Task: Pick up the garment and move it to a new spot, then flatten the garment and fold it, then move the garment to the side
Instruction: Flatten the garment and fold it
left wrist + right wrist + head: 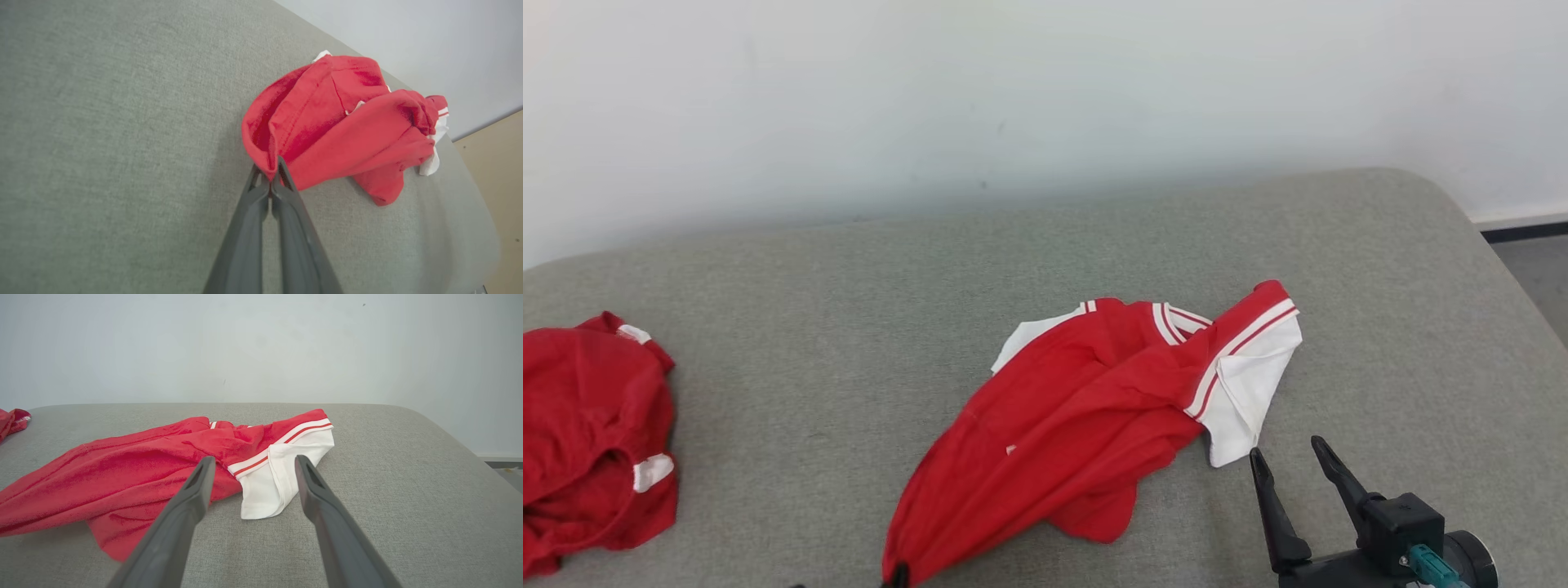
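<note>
Red cloth with white trim lies on your grey fabric-covered desk [768,327]. It is the garment [1078,408], crumpled a little right of the middle and reaching to the near edge. Its red body runs from the middle toward the near left and narrows to a bunched point at the bottom of your head view. A white sleeve [1250,392] with red and white stripes sticks out on the garment's right side, and a second white patch shows at its far left.

Your left claw [273,169] is clamped tight on the garment. In its wrist view the two fingers press together with a fold of the red hem pinched between their tips, and the rest of the cloth spreads away beyond them. In the head view you see just its dark tip [898,576] at that bunched point.

Your right claw [1285,449] stands at the near right with its fingers spread wide and nothing between them. Its tips point at the sleeve and sit just beside the sleeve's near corner. They do not touch it. From the right wrist you see the sleeve [278,473] framed between the two fingers.

Another red garment [588,425] is heaped at the desk's left edge, well apart from yours. A pale wall [1013,98] rises behind the far edge.
</note>
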You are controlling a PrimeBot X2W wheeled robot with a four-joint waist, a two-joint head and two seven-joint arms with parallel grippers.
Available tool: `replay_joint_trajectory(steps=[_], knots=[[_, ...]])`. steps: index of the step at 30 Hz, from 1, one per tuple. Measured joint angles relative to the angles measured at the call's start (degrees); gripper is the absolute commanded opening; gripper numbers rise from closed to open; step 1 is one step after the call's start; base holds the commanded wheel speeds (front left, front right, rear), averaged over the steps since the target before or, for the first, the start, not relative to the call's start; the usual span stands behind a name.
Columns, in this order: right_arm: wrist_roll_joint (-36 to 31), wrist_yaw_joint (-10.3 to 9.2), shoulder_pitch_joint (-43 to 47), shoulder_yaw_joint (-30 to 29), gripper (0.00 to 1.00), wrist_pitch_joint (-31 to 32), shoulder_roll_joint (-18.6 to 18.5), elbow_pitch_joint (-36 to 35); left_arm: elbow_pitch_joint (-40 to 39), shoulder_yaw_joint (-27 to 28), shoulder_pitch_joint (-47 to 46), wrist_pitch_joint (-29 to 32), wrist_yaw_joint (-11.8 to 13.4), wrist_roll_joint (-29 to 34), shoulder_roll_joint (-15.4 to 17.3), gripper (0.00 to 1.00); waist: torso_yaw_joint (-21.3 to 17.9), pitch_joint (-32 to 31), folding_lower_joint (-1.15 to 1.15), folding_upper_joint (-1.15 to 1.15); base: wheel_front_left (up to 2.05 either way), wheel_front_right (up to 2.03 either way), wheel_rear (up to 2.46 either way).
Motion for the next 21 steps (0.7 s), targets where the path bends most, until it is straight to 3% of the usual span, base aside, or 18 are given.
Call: replay_joint_trajectory(steps=[1,6,13,17,21], knots=[[0.0,0.0,0.0,0.0,1.0,0.0,0.0,-0.1,-0.7,-0.2,1.1,0.7,0.0,-0.5,-0.3,1.0,0.4,-0.3,0.0,0.0,0.0,0.0,0.0],[0.4,0.0,0.0,0.2,1.0,0.0,0.0,-0.2,-3.9,-1.1,2.6,4.0,0.0,-2.6,-0.5,1.0,1.2,-1.0,0.0,0.0,0.0,0.0,0.0],[0.9,0.0,0.0,0.4,1.0,0.0,0.0,-0.3,-7.2,0.1,-5.5,8.7,1.3,-0.6,4.1,1.0,-0.4,-0.6,0.0,0.0,0.0,0.0,0.0],[1.2,0.0,-0.3,1.0,1.0,-0.1,0.0,-0.2,-2.6,-1.3,-14.5,14.2,0.4,1.0,6.5,1.0,-2.0,0.3,0.01,0.01,0.0,0.0,0.0],[1.8,0.0,-1.3,1.9,1.0,-0.5,0.0,-0.2,4.0,-3.3,-22.8,19.0,-1.1,1.5,6.3,1.0,-4.2,1.6,0.01,0.01,0.0,0.0,0.0]])
